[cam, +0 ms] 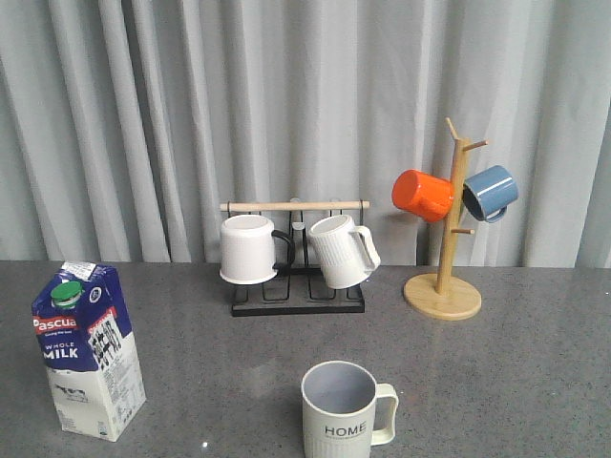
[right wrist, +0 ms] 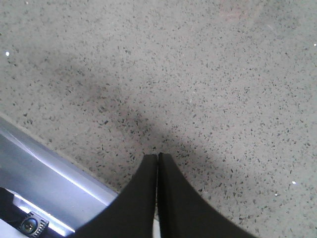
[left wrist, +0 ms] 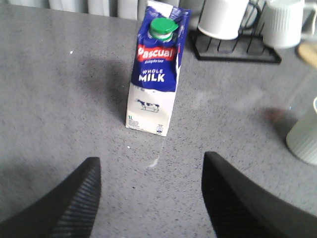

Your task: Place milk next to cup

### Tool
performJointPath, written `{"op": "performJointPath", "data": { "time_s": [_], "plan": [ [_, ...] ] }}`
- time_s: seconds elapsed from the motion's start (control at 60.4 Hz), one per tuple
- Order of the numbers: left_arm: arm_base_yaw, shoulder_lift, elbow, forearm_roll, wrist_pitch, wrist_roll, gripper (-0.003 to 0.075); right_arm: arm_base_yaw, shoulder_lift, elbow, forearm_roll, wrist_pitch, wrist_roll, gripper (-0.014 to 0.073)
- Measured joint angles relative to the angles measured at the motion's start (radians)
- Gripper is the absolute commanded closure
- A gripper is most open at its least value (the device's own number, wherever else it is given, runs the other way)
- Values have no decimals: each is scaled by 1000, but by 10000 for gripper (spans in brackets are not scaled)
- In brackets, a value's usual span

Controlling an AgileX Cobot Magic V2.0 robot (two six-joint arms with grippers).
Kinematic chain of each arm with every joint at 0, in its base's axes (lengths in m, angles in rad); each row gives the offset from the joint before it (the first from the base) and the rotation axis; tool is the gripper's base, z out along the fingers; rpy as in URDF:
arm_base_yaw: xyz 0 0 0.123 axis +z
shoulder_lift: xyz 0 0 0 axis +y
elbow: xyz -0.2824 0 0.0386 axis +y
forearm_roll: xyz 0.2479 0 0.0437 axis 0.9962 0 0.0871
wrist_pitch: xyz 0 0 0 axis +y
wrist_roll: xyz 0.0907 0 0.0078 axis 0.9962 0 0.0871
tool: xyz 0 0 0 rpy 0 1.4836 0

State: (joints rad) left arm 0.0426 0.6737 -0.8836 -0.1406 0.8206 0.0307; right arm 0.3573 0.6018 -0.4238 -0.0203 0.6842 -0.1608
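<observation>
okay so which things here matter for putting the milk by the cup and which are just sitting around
For the job: milk; HOME cup; left pincer, open, facing the milk.

Just sitting around: black rack with two white mugs; wooden mug tree with orange mug and blue mug; right pincer, shut.

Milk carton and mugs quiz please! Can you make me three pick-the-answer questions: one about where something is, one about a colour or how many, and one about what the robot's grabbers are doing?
1. Where does the milk stand?
A. On the table's left side, apart from the cup
B. Inside the cup
C. On the black rack

2. How many mugs hang on the wooden mug tree?
A. None
B. Two
C. Five

3. How is the left gripper?
A. Shut on the milk
B. Holding the cup
C. Open, holding nothing

Answers:
1. A: bare table lies between the carton and the cup.
2. B: one orange mug and one blue mug.
3. C: its fingers stand wide apart, short of the carton.
</observation>
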Motion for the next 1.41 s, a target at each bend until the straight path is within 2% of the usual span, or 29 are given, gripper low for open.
{"op": "performJointPath", "data": {
  "time_s": [0.116,0.464,0.579,0.712,0.993,1.407],
  "plan": [
    [0,129,-157,0,79,64,269,0,0,0,-4,2,0,603],
    [0,509,-559,-10,255,109,143,0,0,0,-3,7,25,603],
    [0,640,-683,-19,336,109,138,0,0,0,-3,7,39,603],
    [0,755,-783,-19,362,111,138,0,0,0,-3,7,41,603],
    [0,910,-906,-22,370,111,138,0,0,0,-3,7,41,603],
    [0,1025,-917,-103,374,158,139,0,0,0,-3,7,41,603]
  ]
}}
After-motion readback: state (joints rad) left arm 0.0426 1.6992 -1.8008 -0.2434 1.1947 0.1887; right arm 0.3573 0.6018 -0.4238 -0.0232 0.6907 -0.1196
